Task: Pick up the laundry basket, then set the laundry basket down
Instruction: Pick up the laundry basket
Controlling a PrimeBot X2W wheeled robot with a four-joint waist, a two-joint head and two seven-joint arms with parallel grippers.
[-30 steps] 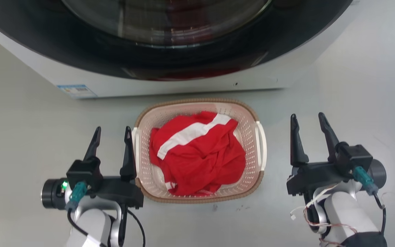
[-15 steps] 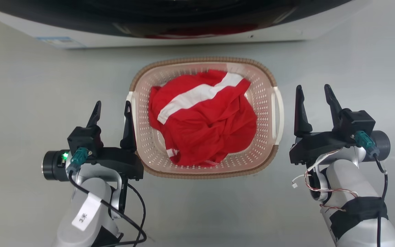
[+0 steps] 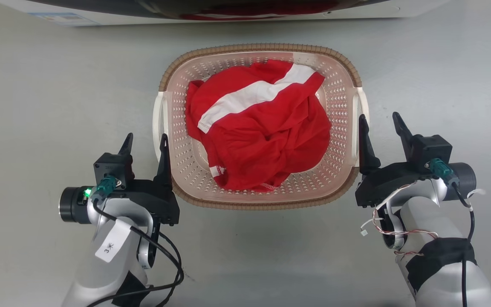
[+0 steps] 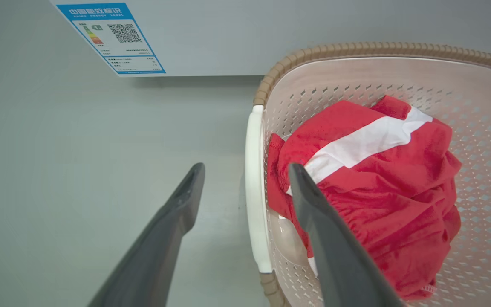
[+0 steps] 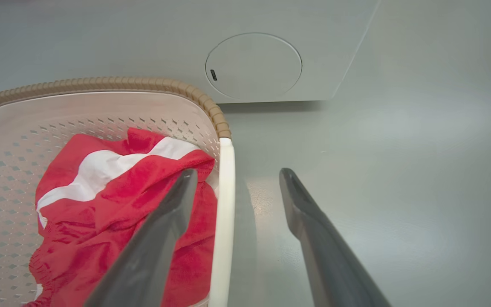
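The laundry basket (image 3: 262, 47) is pale pink and perforated, with a brown woven rim, and sits on the grey floor. A red garment with a white stripe (image 3: 262, 128) fills it. My left gripper (image 3: 146, 143) is open at the basket's left side. In the left wrist view the white left handle (image 4: 254, 192) lies between its fingers (image 4: 186, 200). My right gripper (image 3: 378, 121) is open at the right side. The white right handle (image 5: 224, 204) lies between its fingers (image 5: 301, 213). I see neither gripper touching a handle.
The washer's white front (image 3: 399, 10) runs along the top edge, close behind the basket. It bears a blue energy label (image 4: 111, 38) and a round cover (image 5: 254, 66). Bare grey floor (image 3: 36, 106) lies left, right and in front of the basket.
The head camera has tilted down, so the washer has slid up the picture. Both grippers have moved down, from beside the basket to straddling its handles. Both stay open.
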